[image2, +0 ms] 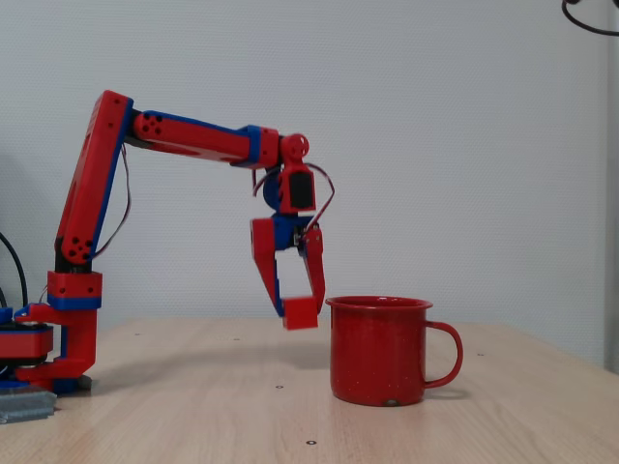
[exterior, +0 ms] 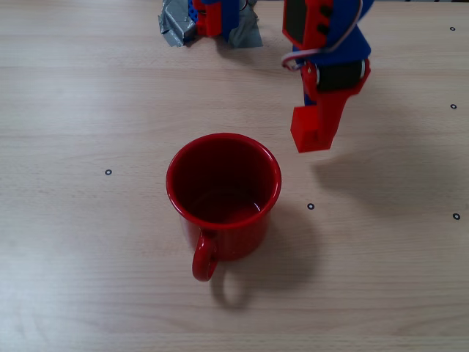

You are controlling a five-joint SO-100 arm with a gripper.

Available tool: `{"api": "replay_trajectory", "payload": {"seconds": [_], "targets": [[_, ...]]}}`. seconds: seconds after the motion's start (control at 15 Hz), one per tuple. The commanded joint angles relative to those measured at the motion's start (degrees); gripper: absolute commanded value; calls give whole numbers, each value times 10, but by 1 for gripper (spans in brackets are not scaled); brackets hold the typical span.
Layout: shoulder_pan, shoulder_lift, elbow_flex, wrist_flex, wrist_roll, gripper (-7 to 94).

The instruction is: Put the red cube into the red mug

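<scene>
- Standing upright on the pale wood-grain table [exterior: 66,242]: the large glossy red enamel-look mug [exterior: 223,220], round rim, loop handle pointing toward the camera in the overhead fixed view. Interior looks bare. Likely rigid and heavy enough to stay put on a light knock; slick walls, so no need to touch it.
- Red-and-blue two-finger gripper [image2: 298,307] hangs in the air just beside the mug's rim, on the side away from the handle, fingers clamped on the cube.
- Small bright red plain-faced solid cube [image2: 301,312]: pinched at the fingertips, roughly at rim height, not yet over the opening. Judging light, stiff, smooth-faced; opposite flat faces are the right hold, and that appears to be what it has. Slip risk if the grip is off-centre.
- Mouth is far wider than the cube, so drop tolerance looks generous.
</scene>
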Motion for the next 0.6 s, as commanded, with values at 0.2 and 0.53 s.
{"api": "replay_trajectory", "payload": {"seconds": [0.2, 0.53], "targets": [[44, 79, -216, 134, -18, 0], [139, 131, -246, 176, -73, 0]]}}
